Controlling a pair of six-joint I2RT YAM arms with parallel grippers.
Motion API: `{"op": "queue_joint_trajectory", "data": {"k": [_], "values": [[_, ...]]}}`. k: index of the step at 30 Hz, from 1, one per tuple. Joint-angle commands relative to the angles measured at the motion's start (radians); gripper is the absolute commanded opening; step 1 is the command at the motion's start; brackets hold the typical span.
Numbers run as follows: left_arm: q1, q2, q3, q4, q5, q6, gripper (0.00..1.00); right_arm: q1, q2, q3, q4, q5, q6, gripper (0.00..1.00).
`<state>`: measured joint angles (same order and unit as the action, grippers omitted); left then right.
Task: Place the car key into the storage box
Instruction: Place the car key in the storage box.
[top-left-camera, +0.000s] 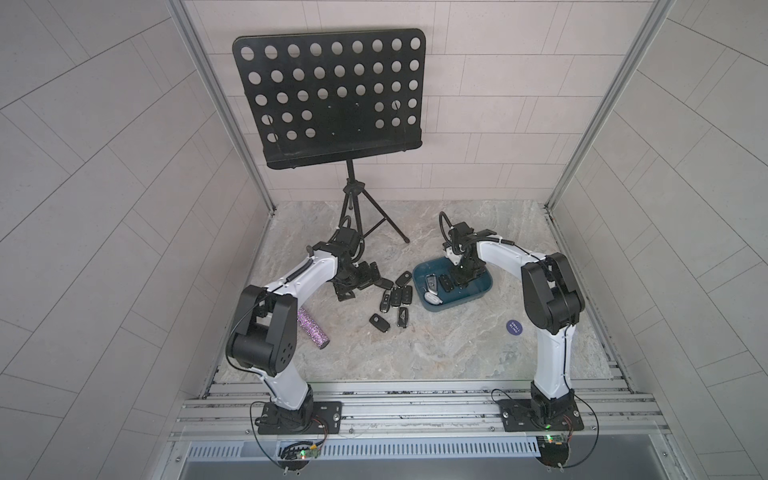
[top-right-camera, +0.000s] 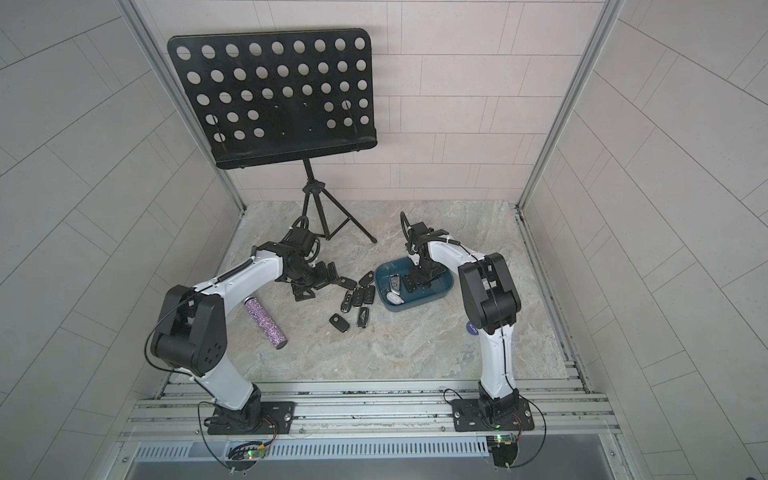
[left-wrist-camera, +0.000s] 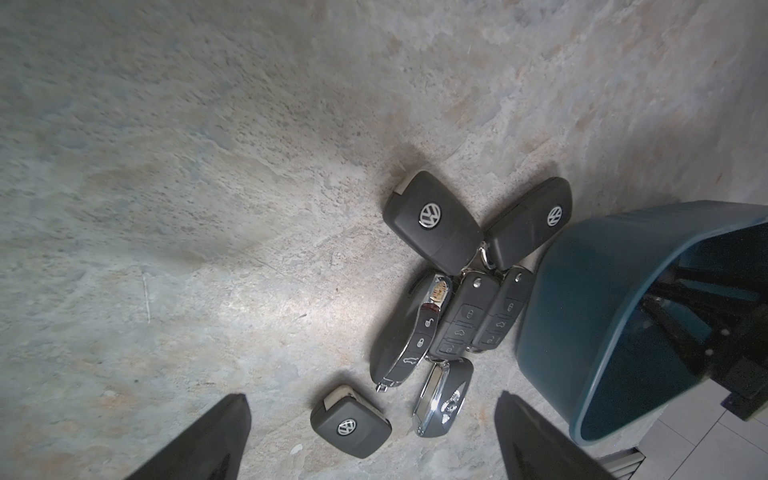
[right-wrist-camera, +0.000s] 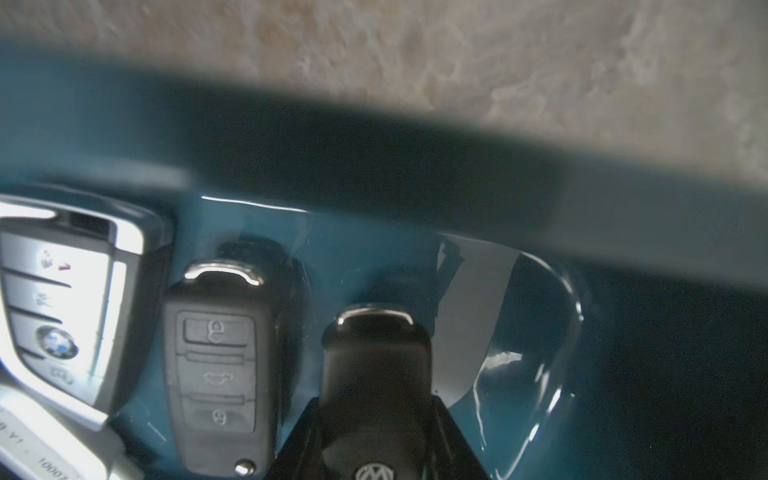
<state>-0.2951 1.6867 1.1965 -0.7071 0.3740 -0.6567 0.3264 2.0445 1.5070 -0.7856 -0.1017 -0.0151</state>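
Gripping the car key with the right pincer, down inside the storage box. Hovering over loose keys on the surface with the left pincer spread wide.

In both top views the storage box sits right of centre on the desk, loose keys just left of it, a music stand behind. Inside the box the right tool holds the car key beside other keys.
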Motion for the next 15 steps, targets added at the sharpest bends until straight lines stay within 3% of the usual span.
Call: {"op": "queue_joint_trajectory", "data": {"k": [1,5,9,15], "values": [[0.001,-0.005,0.013,-0.02,-0.018,0.012,1.0,0.003,0.012,0.028,0.002,-0.014,-0.004,0.38],[0.0,-0.019,-0.005,-0.014,-0.029,0.006,1.0,0.003,0.025,0.038,-0.004,-0.045,-0.002,0.42],[0.0,-0.022,-0.014,-0.001,-0.023,-0.015,1.0,0.003,0.027,0.043,-0.006,-0.037,0.0,0.56],[0.0,-0.035,-0.009,0.007,-0.026,-0.033,1.0,0.003,-0.013,0.047,-0.007,-0.012,0.01,0.57]]}}
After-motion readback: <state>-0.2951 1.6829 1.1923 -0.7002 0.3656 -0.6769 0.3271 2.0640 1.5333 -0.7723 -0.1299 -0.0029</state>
